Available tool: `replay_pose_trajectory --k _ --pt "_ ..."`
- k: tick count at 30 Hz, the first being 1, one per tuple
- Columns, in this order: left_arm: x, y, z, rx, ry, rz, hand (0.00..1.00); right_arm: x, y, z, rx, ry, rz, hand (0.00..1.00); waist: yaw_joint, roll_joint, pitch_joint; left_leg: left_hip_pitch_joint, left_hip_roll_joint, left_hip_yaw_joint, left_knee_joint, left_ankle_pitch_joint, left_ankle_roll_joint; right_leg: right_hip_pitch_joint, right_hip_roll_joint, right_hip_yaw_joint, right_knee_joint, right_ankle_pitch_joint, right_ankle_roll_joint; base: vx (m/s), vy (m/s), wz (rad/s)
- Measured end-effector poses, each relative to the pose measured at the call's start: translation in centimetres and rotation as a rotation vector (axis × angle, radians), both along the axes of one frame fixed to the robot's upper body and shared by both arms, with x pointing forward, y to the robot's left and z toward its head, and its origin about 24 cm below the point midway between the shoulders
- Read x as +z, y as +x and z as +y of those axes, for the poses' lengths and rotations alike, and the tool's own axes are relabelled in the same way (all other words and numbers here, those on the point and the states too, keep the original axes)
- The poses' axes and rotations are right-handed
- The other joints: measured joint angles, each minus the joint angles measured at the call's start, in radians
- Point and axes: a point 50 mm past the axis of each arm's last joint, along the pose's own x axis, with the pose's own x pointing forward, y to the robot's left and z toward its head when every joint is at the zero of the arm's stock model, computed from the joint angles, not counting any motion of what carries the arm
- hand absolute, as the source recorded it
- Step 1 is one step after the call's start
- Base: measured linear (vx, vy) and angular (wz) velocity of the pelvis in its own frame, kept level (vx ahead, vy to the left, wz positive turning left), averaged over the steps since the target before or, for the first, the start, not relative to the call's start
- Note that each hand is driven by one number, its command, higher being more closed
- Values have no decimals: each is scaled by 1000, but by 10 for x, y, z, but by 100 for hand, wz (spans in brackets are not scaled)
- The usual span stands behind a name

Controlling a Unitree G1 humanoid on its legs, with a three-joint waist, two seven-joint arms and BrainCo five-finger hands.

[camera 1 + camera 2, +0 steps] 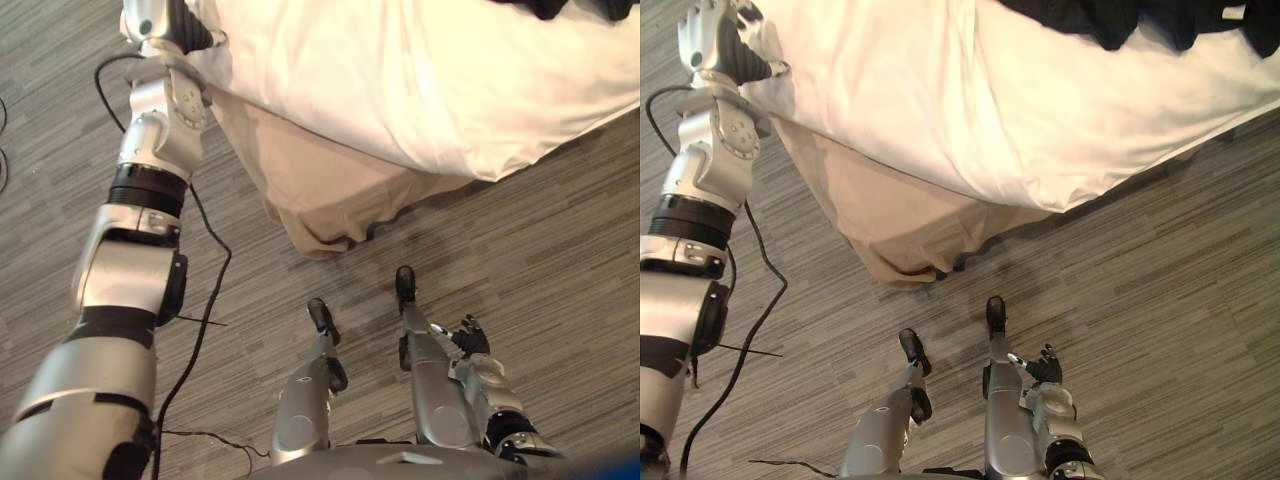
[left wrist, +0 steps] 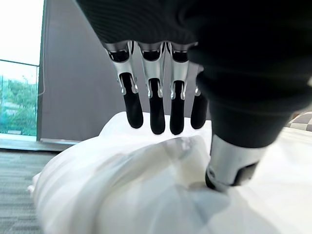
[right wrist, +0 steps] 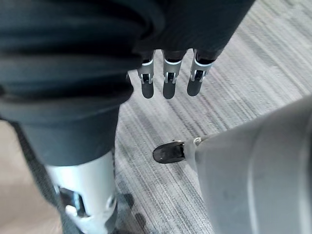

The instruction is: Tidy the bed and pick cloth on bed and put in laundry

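Observation:
A white duvet (image 1: 420, 80) covers the bed and hangs over its near edge. Dark cloth (image 1: 1140, 20) lies on the bed at the far right edge. My left hand (image 1: 710, 35) is raised at the duvet's left corner. In the left wrist view its fingers (image 2: 156, 107) hang fairly straight just above the bunched white duvet (image 2: 122, 190), and the thumb (image 2: 229, 170) rests in a fold. My right hand (image 1: 468, 338) hangs low beside my body, far from the bed; its fingers (image 3: 168, 83) are relaxed over the floor and hold nothing.
A beige bed skirt (image 1: 320, 190) drapes from under the duvet down to the grey wood-pattern floor (image 1: 540, 260). The bed's corner points toward me. A window (image 2: 19, 73) and a dark wall show beyond the bed in the left wrist view.

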Motion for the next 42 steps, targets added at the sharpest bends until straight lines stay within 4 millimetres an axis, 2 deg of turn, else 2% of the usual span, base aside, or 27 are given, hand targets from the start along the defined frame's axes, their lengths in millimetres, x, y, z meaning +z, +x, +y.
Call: replay_pose_trajectory --k 2,4,6,9,12,20,21,24,28,34,37,39,41,42 --pt "-9 3 -5 -42 -29 42 100 1 1 1 7 -1 -3 0 19 -1 -1 12 -1 6 0 0 0 0 -2 0 20 -7 -2 -40 6 -4" --pt "-20 4 -6 -56 -34 69 100 1 2 2 8 1 -3 0 20 -3 -1 22 -1 7 0 1 1 5 -2 0 32 -12 -4 -34 -4 -1" --pt "-44 6 -8 -76 -51 142 100 -1 1 2 9 4 7 0 18 -5 -3 46 -2 7 0 1 1 24 -4 -1 45 -26 -1 -43 -11 -1" --pt "-64 8 -16 -110 -47 200 100 -5 -3 1 4 6 34 0 16 -10 -5 70 -3 -1 0 4 4 49 -6 -6 47 -30 0 -57 -13 4" --pt "-69 9 -18 -133 -37 218 100 -8 -6 1 0 9 60 0 11 -19 -10 71 -5 -9 -1 11 5 57 -10 -17 42 -29 1 -83 -15 10" --pt "-88 11 -19 -136 -7 290 100 -12 -13 -8 -9 -13 101 0 2 -20 -11 64 -8 -8 -2 17 10 72 -11 -21 -10 4 7 -23 -4 0" --pt "-89 11 -19 -134 -6 292 0 -13 -13 -8 -9 -12 102 0 -6 -20 -13 64 -8 -8 -2 17 10 74 -10 -20 -16 7 8 42 5 -3" --pt "-95 12 -17 -121 -14 311 0 -14 -14 -7 -8 -9 109 0 -18 -21 -30 64 -9 -7 -2 16 10 74 -10 -19 -19 8 8 52 5 -4" --pt "-94 13 -30 -133 -43 244 0 -18 -20 -7 -35 -2 133 0 -20 -22 -59 63 -7 -7 -2 15 8 74 -7 -16 -19 8 8 24 1 0" --pt "-55 1 -34 -129 -100 5 0 -18 -20 -3 -49 3 127 0 -11 -23 -60 60 2 -4 18 4 0 70 1 -6 -8 0 6 -20 -16 -2" --pt "-35 -12 -25 -119 -122 -110 0 -18 -20 -1 -33 -3 128 0 22 -25 -60 2 35 -12 195 -80 0 57 15 10 37 -33 -1 -17 -61 -22" --pt "-21 -26 -20 -116 -110 -198 0 -17 -18 3 -5 -15 124 0 26 -32 -57 -70 52 -108 348 -94 4 67 19 23 38 -43 -15 -14 -174 -3" --pt "-10 -35 -18 -114 -129 -263 0 -15 -15 7 4 -13 113 0 46 -46 -48 -126 59 -208 468 -112 0 83 21 38 38 -49 -29 -3 -100 -15" --pt "-7 -39 -17 -111 -138 -287 0 -14 -12 10 19 -16 103 0 60 -50 -46 -139 58 -265 493 -162 -7 94 29 48 37 -51 -35 -3 13 -40"
